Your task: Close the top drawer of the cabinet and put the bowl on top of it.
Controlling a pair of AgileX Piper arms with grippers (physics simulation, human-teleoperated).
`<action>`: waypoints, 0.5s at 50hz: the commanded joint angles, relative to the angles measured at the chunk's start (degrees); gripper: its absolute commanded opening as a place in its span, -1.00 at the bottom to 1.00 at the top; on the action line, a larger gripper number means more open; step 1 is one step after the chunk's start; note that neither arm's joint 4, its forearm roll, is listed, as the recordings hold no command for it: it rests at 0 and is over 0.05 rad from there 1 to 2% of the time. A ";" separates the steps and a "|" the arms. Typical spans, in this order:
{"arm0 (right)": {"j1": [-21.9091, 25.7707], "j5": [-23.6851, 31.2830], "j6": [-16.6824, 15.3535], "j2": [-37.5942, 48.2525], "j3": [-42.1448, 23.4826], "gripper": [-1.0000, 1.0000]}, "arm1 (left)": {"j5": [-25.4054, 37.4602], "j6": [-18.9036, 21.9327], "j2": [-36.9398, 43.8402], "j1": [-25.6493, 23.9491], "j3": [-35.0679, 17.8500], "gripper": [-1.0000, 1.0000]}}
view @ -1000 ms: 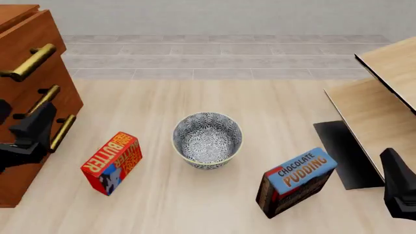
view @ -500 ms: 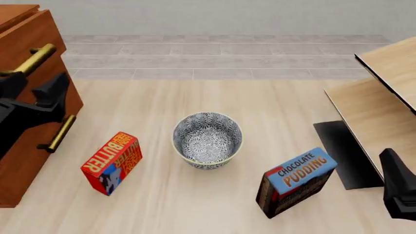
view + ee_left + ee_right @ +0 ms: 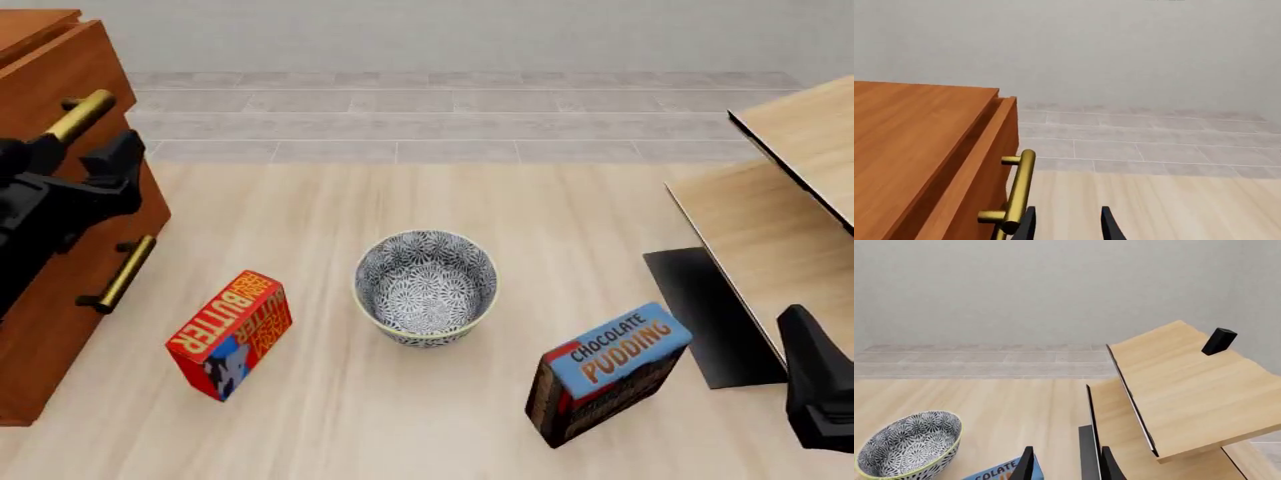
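Your left gripper (image 3: 1066,227) jaws apart beside the top drawer (image 3: 981,165) handle (image 3: 1016,192), drawer ajar, bowl (image 3: 426,287) on the table, right gripper (image 3: 1063,465) slightly parted, empty.

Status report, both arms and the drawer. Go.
Left gripper open beside the brass bar handle of the reddish-brown top drawer, drawer ajar. Right gripper open, idle. Blue-flowered white bowl on the table, untouched.

Simulated room, bare grey wall (image 3: 467,35), tiled floor strip (image 3: 441,115), wooden cabinet (image 3: 54,290), pale wood furniture (image 3: 787,200)
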 commanded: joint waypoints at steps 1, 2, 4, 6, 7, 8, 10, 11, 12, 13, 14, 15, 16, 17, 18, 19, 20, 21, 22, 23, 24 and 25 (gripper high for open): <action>-0.14 0.08 -0.07 -0.13 0.02 1.00 | -1.69 -2.16 4.14 2.61 -1.12 1.00; -0.17 0.09 -0.08 -0.11 0.00 1.00 | -2.03 -2.50 4.57 2.92 -1.11 1.00; -0.20 0.07 -0.09 -0.12 0.01 1.00 | -2.07 -2.94 4.98 3.54 -1.23 1.00; -0.22 0.09 -0.16 -0.16 -0.03 1.00 | -2.35 -3.27 5.51 3.95 -1.21 1.00; -0.25 0.12 -0.18 -0.19 -0.05 1.00 | -2.89 -2.95 5.98 4.52 -1.03 1.00; -0.26 0.14 -0.20 -0.19 -0.06 1.00 | -3.25 -3.00 6.34 4.66 -0.90 1.00; -0.26 0.15 -0.19 -0.20 -0.07 1.00 | -3.55 -3.03 6.59 4.92 -0.80 1.00; -0.29 0.24 -0.21 -0.18 -0.17 1.00 | -3.91 -3.15 7.14 5.71 -0.77 1.00; -0.29 0.24 -0.21 -0.18 -0.17 1.00 | -3.92 -3.15 7.15 5.71 -0.77 1.00; -0.27 0.21 -0.24 -0.17 -0.15 1.00 | -3.76 -3.19 7.34 6.00 -0.99 1.00; -0.25 0.16 -0.29 -0.17 -0.13 1.00 | -3.78 -3.17 7.27 6.25 -0.91 1.00; -0.25 0.12 -0.30 -0.18 -0.08 1.00 | -3.87 -3.31 7.51 6.44 -0.91 1.00; -0.29 0.10 -0.29 -0.20 -0.03 1.00 | -4.06 -3.35 7.74 6.55 -0.85 1.00; -0.32 0.08 -0.31 -0.19 -0.03 1.00 | -4.15 -3.30 7.78 6.77 -0.81 1.00; -0.32 0.11 -0.31 -0.17 -0.08 1.00 | -4.12 -3.34 7.81 7.05 -0.82 1.00; -0.30 0.03 -0.35 -0.17 -0.01 1.00 | -4.28 -3.55 8.16 7.42 -0.91 1.00; -0.30 0.02 -0.35 -0.17 -0.01 1.00 | -4.28 -3.55 8.16 7.42 -0.91 1.00; -0.29 0.04 -0.37 -0.20 -0.02 1.00 | -4.58 -3.63 8.47 8.22 -0.94 1.00; -0.30 0.06 -0.37 -0.20 -0.05 1.00 | -4.75 -3.62 8.59 8.49 -0.91 1.00; -0.34 0.08 -0.33 -0.20 -0.08 1.00 | -4.81 -3.59 8.66 8.79 -0.94 1.00; -0.42 0.09 -0.28 -0.21 -0.08 1.00 | -4.88 -3.47 8.84 9.48 -1.07 1.00; -0.43 0.14 -0.26 -0.21 -0.13 1.00 | -4.76 -3.52 8.91 9.80 -1.23 1.00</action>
